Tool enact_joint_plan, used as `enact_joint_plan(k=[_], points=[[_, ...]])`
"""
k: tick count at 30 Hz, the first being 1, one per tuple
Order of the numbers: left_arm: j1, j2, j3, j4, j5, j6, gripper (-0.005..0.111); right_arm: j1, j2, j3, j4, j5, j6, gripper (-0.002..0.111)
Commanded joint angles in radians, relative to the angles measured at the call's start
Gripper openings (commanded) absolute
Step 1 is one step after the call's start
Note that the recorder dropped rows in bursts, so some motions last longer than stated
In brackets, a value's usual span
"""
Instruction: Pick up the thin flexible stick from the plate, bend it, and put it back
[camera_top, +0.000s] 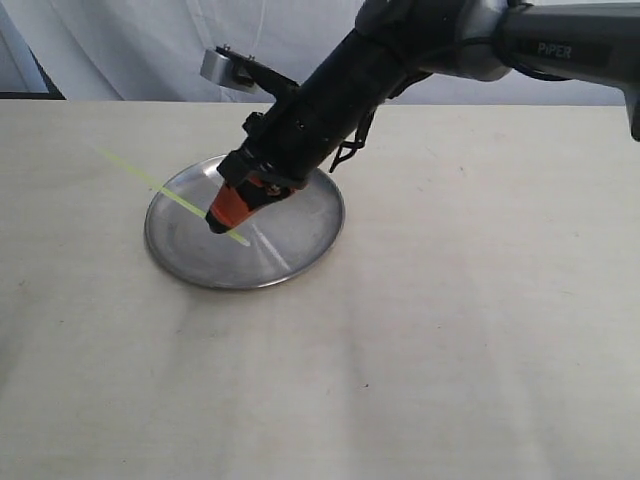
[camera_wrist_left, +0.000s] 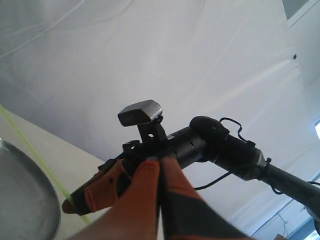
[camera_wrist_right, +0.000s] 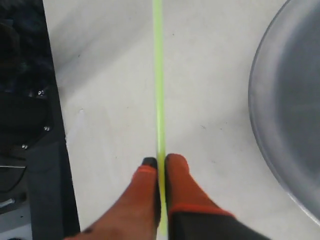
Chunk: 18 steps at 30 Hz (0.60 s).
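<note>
The thin yellow-green stick (camera_top: 165, 190) runs straight from over the silver plate (camera_top: 200, 275) out past its far-left rim. My right gripper (camera_top: 222, 222), orange-tipped, reaches across over the plate and is shut on the stick near its pale end. In the right wrist view the stick (camera_wrist_right: 158, 75) sits pinched in the right gripper (camera_wrist_right: 160, 161), with the plate (camera_wrist_right: 290, 100) off to one side. My left gripper (camera_wrist_left: 160, 162) is shut with nothing in it. Its camera looks at the right gripper (camera_wrist_left: 72, 205), the stick (camera_wrist_left: 35, 152) and the plate's rim (camera_wrist_left: 50, 200). The left arm is out of the exterior view.
The pale table (camera_top: 450, 330) stretches wide to the right and in front of the plate. A white cloth backdrop (camera_top: 150, 50) hangs behind the table. The right arm's dark body (camera_top: 330, 90) slants over the plate's back.
</note>
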Motion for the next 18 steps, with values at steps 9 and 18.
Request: enact_joint_plan(k=[9,18], points=[[-0.005,0.248,-0.1,-0.151,0.011,0.188,0.045,0.032,-0.099,0.005,0.076,0.001,-0.008,-0.001],[-0.005,0.497,-0.107,-0.299,-0.056,0.288,0.054,0.129,-0.111,0.005,0.077,0.001,-0.001,-0.001]])
